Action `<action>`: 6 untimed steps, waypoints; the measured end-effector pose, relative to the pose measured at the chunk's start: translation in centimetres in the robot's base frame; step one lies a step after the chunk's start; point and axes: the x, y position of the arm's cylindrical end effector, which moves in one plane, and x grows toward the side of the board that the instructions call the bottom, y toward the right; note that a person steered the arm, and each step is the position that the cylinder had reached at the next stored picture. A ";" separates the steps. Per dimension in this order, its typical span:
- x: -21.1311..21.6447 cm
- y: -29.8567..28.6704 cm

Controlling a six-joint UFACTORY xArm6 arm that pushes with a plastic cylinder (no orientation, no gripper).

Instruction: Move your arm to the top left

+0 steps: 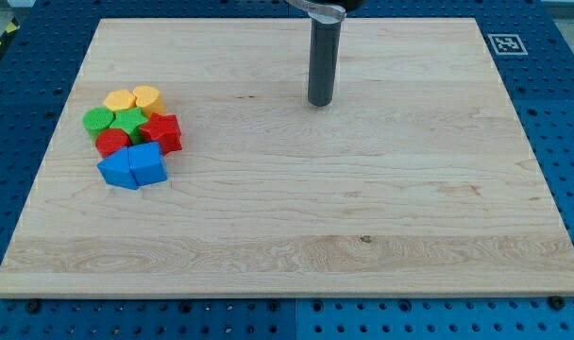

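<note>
My tip (pixel 320 103) touches the wooden board (pixel 362 208) in the upper middle of the view, slightly right of centre. The rod rises straight up out of the view's top. A tight cluster of blocks lies far to the left of the tip: two yellow blocks (pixel 133 98) at its top, a green round block (pixel 98 119) and a green star block (pixel 129 121) below them, a red star-like block (pixel 162 131) and a red round block (pixel 111 142), and two blue blocks (pixel 133 166) at its bottom. The tip touches no block.
A black-and-white marker tag (pixel 505 43) sits at the board's top right corner. Blue perforated table surface (pixel 23 85) surrounds the board on all sides.
</note>
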 end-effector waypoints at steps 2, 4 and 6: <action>-4.8 -5.3; -8.7 -22.1; -2.1 -32.2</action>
